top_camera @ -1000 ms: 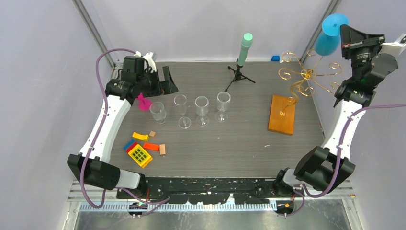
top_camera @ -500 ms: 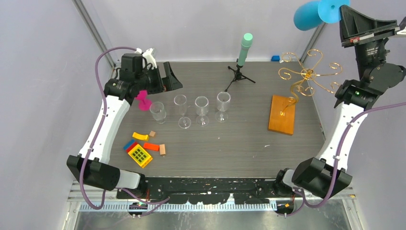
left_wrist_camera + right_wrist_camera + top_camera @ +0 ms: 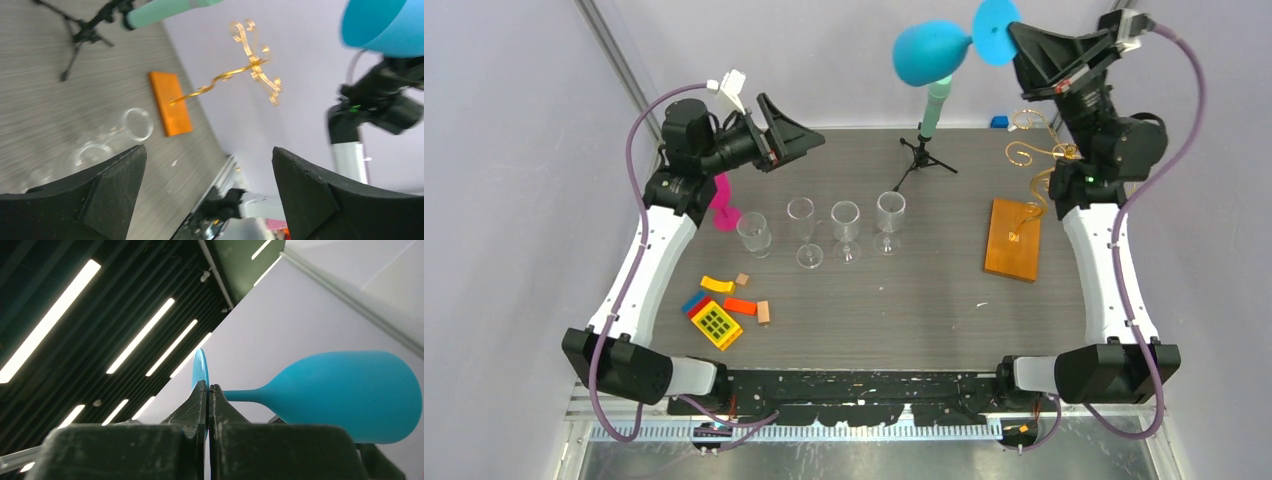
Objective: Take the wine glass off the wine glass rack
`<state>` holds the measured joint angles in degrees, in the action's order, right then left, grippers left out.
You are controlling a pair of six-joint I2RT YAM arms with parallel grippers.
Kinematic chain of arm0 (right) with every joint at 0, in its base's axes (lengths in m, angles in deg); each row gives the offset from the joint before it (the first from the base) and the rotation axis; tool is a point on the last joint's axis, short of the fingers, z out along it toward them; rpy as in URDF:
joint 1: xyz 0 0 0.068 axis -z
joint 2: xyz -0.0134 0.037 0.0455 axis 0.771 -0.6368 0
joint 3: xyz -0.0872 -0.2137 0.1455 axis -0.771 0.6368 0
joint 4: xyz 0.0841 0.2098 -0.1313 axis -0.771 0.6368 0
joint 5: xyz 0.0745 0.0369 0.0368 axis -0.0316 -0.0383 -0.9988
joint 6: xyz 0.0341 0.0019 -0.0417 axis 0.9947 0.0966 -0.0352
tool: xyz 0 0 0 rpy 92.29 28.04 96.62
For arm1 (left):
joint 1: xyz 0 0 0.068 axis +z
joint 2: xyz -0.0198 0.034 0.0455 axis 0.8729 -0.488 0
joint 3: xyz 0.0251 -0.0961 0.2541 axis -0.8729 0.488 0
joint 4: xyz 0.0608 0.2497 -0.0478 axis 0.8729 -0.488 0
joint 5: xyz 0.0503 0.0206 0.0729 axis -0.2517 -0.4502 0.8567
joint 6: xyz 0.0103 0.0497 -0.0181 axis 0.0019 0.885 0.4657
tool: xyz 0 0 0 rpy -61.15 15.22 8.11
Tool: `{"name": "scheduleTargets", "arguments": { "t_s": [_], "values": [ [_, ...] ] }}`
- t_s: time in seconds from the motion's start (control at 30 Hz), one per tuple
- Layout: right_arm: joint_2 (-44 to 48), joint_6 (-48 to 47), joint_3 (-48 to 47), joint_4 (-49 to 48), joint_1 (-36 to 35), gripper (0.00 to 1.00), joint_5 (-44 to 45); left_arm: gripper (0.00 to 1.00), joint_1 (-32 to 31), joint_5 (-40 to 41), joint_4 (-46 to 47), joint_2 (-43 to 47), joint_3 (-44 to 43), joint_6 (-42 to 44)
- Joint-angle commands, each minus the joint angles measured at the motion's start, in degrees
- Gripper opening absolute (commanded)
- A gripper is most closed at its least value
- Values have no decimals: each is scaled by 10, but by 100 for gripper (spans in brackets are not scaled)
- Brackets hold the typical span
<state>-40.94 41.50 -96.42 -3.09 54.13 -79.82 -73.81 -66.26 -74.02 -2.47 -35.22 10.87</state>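
Note:
My right gripper (image 3: 1012,36) is shut on the foot disc of a blue wine glass (image 3: 929,52) and holds it on its side high above the table's back, left of and clear of the rack. The right wrist view shows the jaws (image 3: 207,387) pinching the disc, with the bowl (image 3: 350,390) to the right. The gold wire rack (image 3: 1036,150) stands on its orange wooden base (image 3: 1012,238), partly hidden by my right arm, with no glass on the arms that show (image 3: 252,62). My left gripper (image 3: 809,140) is open and empty, raised at the back left.
Several clear glasses (image 3: 845,222) stand in a row mid-table, and a pink glass (image 3: 724,212) is beside the left arm. A black tripod with a mint cylinder (image 3: 935,100) stands at the back. Coloured blocks (image 3: 722,310) lie front left.
My right arm has swung the blue glass from above the rack's right side leftward over the back middle. My left gripper has risen and turned toward the right.

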Motion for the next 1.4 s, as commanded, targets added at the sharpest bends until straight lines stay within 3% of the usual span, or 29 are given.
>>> {"name": "scheduleTargets", "arguments": {
  "t_s": [0.0,0.3,0.47,0.77,0.97,1.37],
  "values": [
    [-11,25,19,-56,-75,0,40,100,1,-63,270,16,39,-211],
    [-33,27,47,-73,-181,0,63,99,1,-62,493,0,59,-430],
    [-46,24,56,-77,-210,0,67,90,1,-59,549,0,65,-491],
    [-97,98,55,-152,-227,0,72,74,1,-71,612,-1,67,-551],
    [-119,126,59,-172,-230,0,74,53,1,-74,654,-3,67,-573],
    [-167,161,38,-196,-246,0,45,46,0,-98,673,-11,52,-564]
  ]
}}
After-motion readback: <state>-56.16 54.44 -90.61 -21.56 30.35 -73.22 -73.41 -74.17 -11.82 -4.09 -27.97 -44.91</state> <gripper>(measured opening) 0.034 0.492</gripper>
